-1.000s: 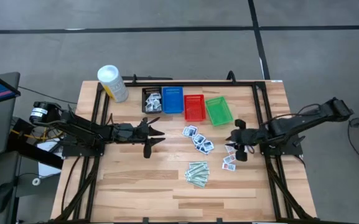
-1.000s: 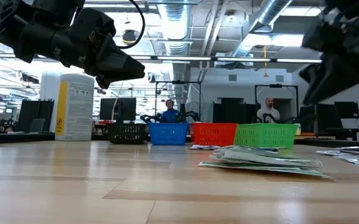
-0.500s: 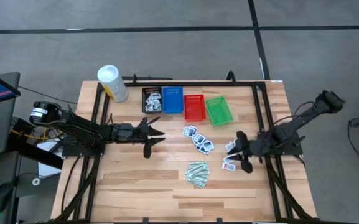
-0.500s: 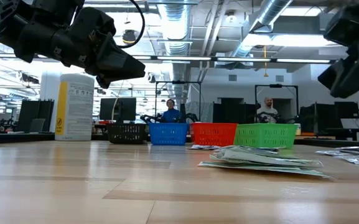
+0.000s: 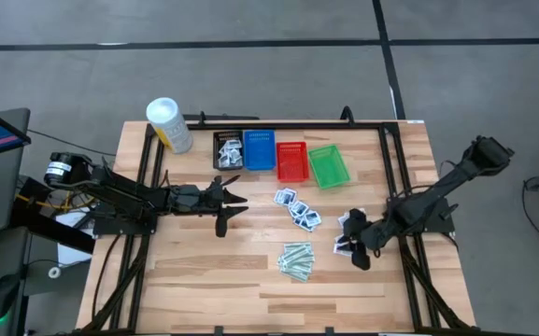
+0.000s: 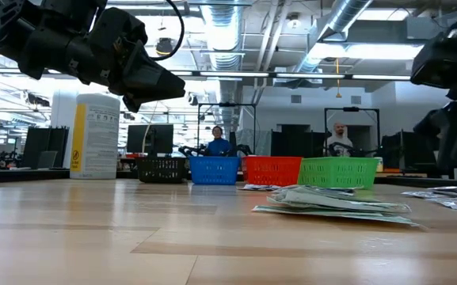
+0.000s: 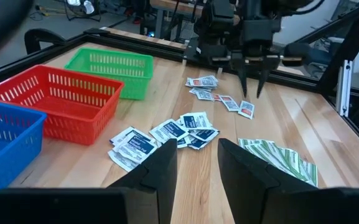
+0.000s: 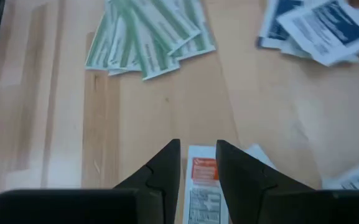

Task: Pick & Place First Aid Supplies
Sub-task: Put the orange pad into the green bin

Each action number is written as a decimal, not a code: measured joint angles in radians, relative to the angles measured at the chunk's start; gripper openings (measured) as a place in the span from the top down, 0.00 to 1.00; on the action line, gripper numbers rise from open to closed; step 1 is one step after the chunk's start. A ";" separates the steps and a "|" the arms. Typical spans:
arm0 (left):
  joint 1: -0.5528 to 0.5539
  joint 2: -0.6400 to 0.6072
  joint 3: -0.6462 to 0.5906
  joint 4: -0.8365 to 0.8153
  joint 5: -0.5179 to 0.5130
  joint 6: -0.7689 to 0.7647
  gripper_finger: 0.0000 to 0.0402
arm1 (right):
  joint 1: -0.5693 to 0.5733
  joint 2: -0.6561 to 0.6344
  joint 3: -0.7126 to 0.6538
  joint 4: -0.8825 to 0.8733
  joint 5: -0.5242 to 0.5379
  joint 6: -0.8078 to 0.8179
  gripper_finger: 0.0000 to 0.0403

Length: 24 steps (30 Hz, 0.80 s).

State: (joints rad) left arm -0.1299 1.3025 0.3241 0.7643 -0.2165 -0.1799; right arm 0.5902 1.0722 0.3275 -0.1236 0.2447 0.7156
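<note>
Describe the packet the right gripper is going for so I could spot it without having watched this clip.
Start from the row of mesh baskets and go to the green basket at its right end. Toward the table's near right side lies a small cluster of white packets; the right gripper hangs over its nearest one, the red-print packet. Its neighbours toward the table's middle carry blue print, and the pale-green strips are narrower.

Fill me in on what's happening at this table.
A two-armed robot is sorting first aid packets into small mesh baskets. The right gripper is down over the red-printed white packets, its open fingers straddling one, not yet gripped. The left gripper hovers open mid-table. Blue-printed white packets and pale-green strips lie loose. Only the black basket holds packets; blue, red and green look empty.
</note>
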 joint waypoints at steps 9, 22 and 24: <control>0.000 0.000 0.000 0.000 0.000 0.000 0.71 | 0.013 0.144 0.000 0.052 -0.006 -0.119 0.76; 0.000 0.000 0.000 0.000 0.000 0.000 0.71 | 0.011 0.288 0.004 0.136 0.000 -0.170 0.76; 0.000 0.000 0.000 0.000 0.000 0.000 0.71 | 0.011 0.289 0.003 0.139 0.006 -0.177 0.76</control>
State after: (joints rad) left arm -0.1295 1.3025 0.3241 0.7639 -0.2161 -0.1797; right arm 0.6010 1.3611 0.3309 0.0157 0.2508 0.5390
